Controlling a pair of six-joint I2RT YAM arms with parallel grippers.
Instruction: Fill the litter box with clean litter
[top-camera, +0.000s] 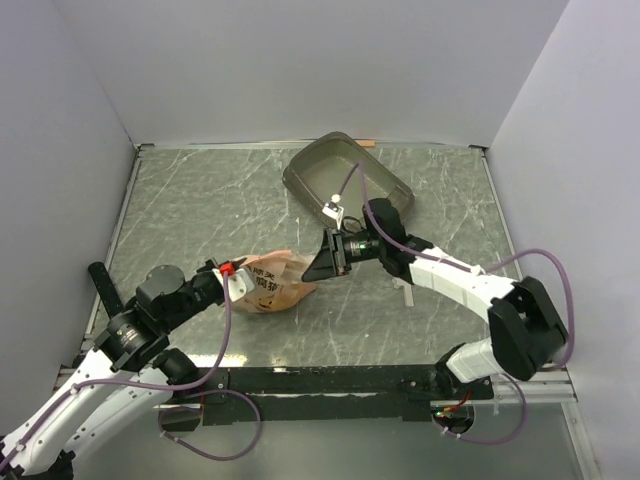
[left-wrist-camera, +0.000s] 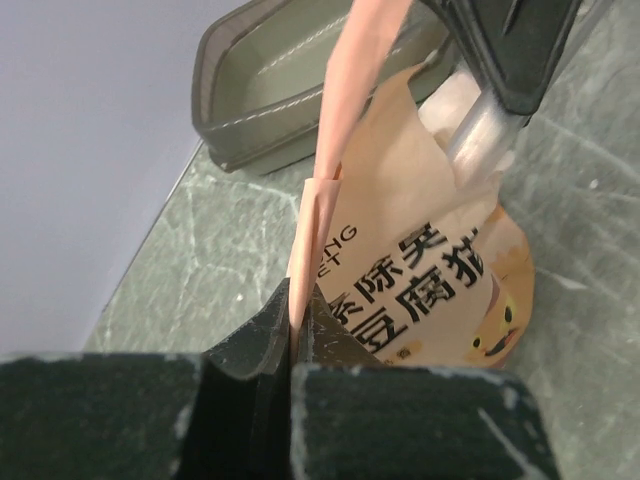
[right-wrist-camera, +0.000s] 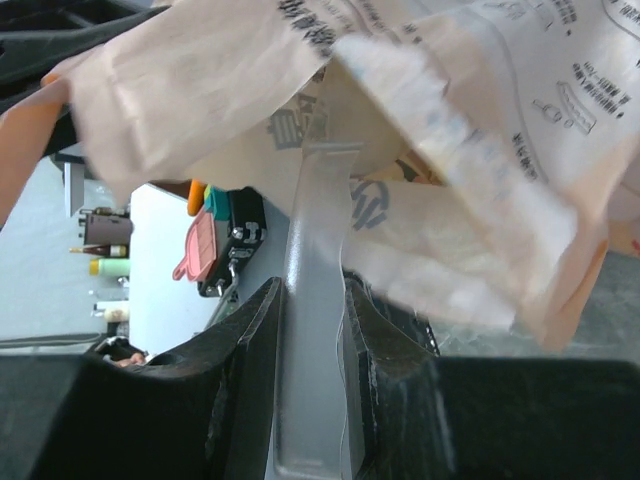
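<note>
Gripping the orange-pink bag (top-camera: 275, 285) near the middle of the table (top-camera: 200, 200), the left gripper (top-camera: 238, 282), at the bag's 9 o'clock, pinches a thin edge flat between closed fingers. The right gripper (top-camera: 322, 262), at 3 o'clock, is clamped on a clear strip (right-wrist-camera: 315, 330). The litter box (top-camera: 300, 185) sits toward the table's 12 o'clock, beyond the bag.

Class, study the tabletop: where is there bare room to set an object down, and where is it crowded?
Free: the far-left table between the left wall and the litter box; the near strip between the bag and the arm bases. Crowded: the centre, where the left arm and right arm hold the bag before the litter box.
</note>
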